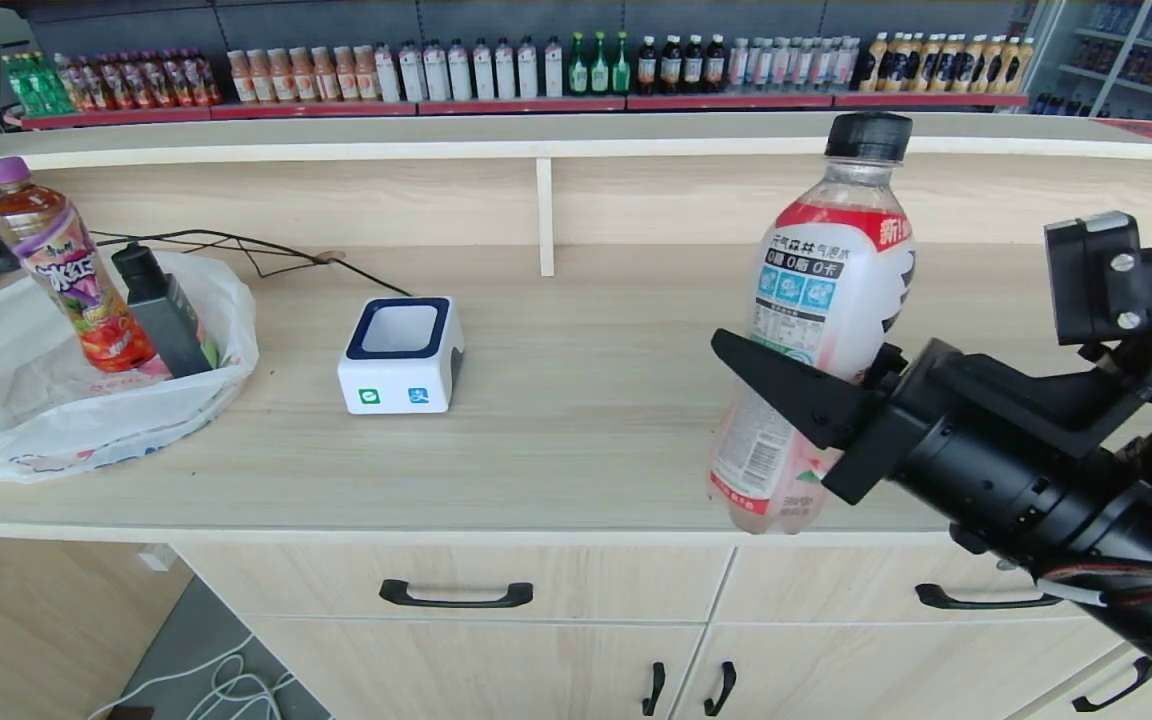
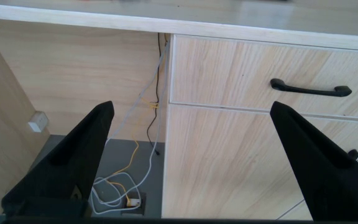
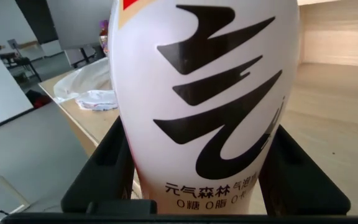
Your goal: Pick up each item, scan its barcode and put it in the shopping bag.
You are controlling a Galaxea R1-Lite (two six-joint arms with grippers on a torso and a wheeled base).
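Observation:
My right gripper is shut on a pink drink bottle with a black cap, holding it upright above the counter's front right part; its barcode faces the front. In the right wrist view the bottle sits between the black fingers. The white scanner box stands mid-counter, left of the bottle. A white shopping bag lies at the far left, holding a tea bottle with a purple cap and a dark bottle. My left gripper hangs open below the counter edge, facing the cabinet front.
A black cable runs behind the scanner. A raised back ledge borders the counter, with stocked drink shelves behind it. Drawers with black handles sit under the counter. Loose cables lie on the floor.

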